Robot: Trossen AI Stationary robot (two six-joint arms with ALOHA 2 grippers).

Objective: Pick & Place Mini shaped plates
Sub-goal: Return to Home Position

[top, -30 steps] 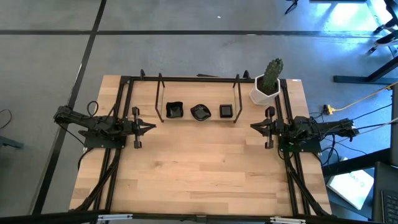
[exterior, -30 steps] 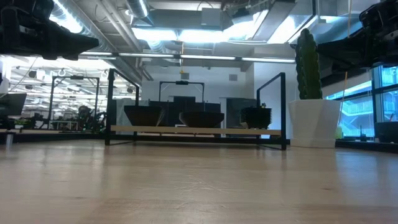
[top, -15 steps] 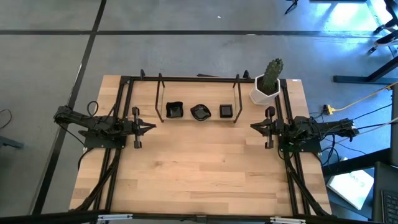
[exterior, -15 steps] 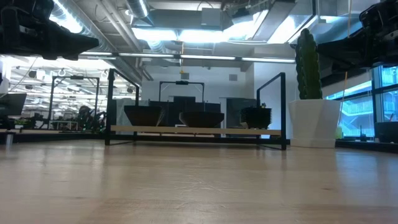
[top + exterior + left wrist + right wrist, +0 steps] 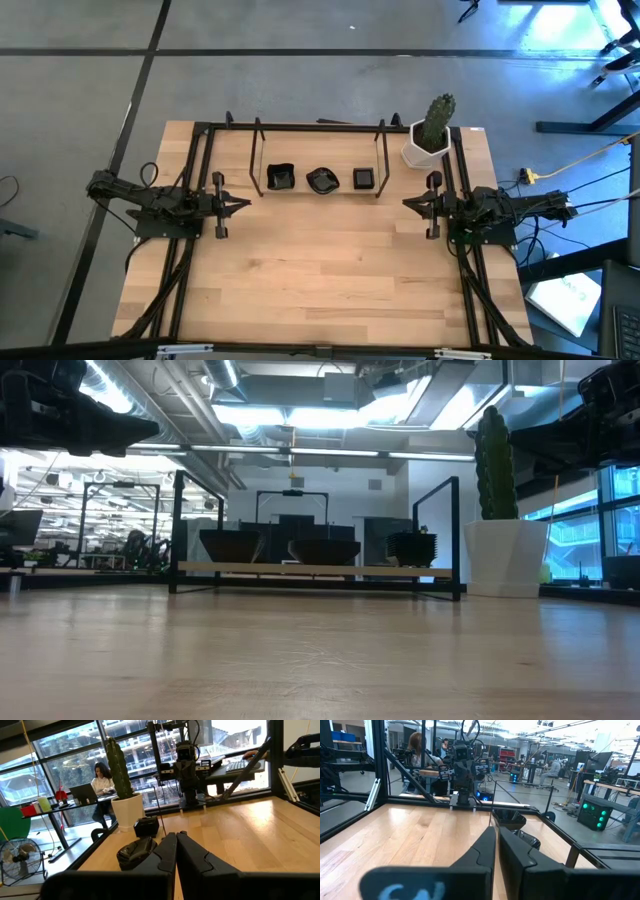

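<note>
Appears finished, with nothing left to place. Shows mini shaped plates [image 5: 321, 180] in three stacks on the shelf [image 5: 300, 188] at the far desk [image 5: 320, 270] edge. Shows left end effector [image 5: 240, 203] and right end effector [image 5: 408, 204] at the desk sides, both clenched, empty.

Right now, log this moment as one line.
left end effector: shut, empty, table's left side | right end effector: shut, empty, table's right side | mini shaped plates: three stacks on shelf

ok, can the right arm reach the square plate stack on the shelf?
Probably yes. The right end effector, shut, waits near the right end of the shelf; the square plate stack is the nearest pile. The end frame may force a top approach.
</note>
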